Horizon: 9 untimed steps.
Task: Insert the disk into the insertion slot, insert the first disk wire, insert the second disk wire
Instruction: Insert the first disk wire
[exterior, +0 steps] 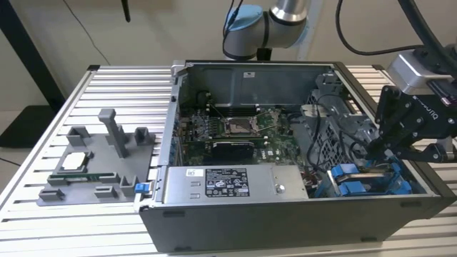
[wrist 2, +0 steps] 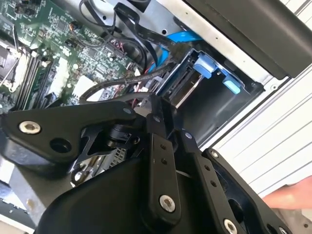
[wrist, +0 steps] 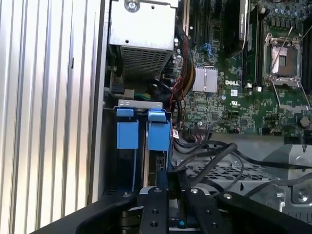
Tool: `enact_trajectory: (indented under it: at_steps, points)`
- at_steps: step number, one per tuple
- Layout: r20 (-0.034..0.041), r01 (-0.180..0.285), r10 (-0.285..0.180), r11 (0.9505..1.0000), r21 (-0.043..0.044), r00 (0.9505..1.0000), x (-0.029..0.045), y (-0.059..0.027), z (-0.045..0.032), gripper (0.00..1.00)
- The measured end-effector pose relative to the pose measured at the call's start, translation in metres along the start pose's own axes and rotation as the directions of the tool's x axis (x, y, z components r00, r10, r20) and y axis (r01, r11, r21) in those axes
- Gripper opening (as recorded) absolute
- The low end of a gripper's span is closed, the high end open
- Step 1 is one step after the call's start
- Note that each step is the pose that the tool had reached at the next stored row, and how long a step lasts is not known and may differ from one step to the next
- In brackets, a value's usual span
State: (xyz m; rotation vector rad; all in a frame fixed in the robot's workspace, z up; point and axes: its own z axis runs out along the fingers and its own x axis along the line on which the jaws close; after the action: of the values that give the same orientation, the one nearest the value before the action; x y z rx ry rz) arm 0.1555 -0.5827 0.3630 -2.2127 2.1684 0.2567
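Observation:
The disk [wrist: 157,146], silver-grey in a blue caddy frame, sits pushed into the insertion slot [wrist: 140,103], a grey metal bay at the case's corner. In the second wrist view the disk [wrist 2: 191,83] shows its silver edge inside the slot [wrist 2: 222,109]. My black gripper [wrist: 173,175] hangs just above the disk's rear edge, fingers close together on a dark wire end with a blue cable behind it. In the second wrist view the gripper [wrist 2: 156,102] tips meet among black cables. The exterior view shows the gripper [exterior: 373,154] over the blue caddies at the case's right.
A second blue-fronted caddy [wrist: 127,134] sits beside the disk. Loose black cables [wrist: 209,156] loop over the drive cage next to the motherboard [wrist: 229,92]. The power supply [exterior: 228,184] lies at the case front. A pale hand-like shape [wrist 2: 292,195] is on the ribbed table.

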Motion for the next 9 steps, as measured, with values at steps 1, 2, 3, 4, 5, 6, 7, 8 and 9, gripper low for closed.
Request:
enact_trajectory:
  at_steps: [1, 2, 3, 4, 5, 6, 7, 8, 9]
  points:
    - [0.0012, -0.004, 0.004, 1.0, 0.0006, 1.0, 0.0002, -0.0005, 0.0003, 0.0]
    - [0.0028, -0.007, 0.007, 1.0, 0.0011, 1.0, 0.0003, -0.0011, 0.0006, 0.0]
    - [0.0046, -0.011, 0.011, 0.9999, 0.0016, 0.9999, 0.0005, -0.0015, 0.0011, 0.0]
    - [0.0059, -0.015, 0.015, 0.9999, 0.0022, 0.9999, 0.0006, -0.0019, 0.0013, 0.0]
    - [0.0071, -0.018, 0.018, 0.9998, 0.0027, 0.9998, 0.0008, -0.0026, 0.0016, 0.0]
    - [0.0079, -0.02, 0.02, 0.9998, 0.0029, 0.9998, 0.0011, -0.0039, 0.0017, 0.0]
    - [0.0084, -0.02, 0.02, 0.9998, 0.0029, 0.9998, 0.0015, -0.006, 0.0016, 0.0]
    - [0.0085, -0.02, 0.02, 0.9998, 0.003, 0.9998, 0.0021, -0.009, 0.0014, 0.0]
    - [0.0085, -0.02, 0.02, 0.9998, 0.003, 0.9998, 0.003, -0.0116, 0.0011, 0.0]
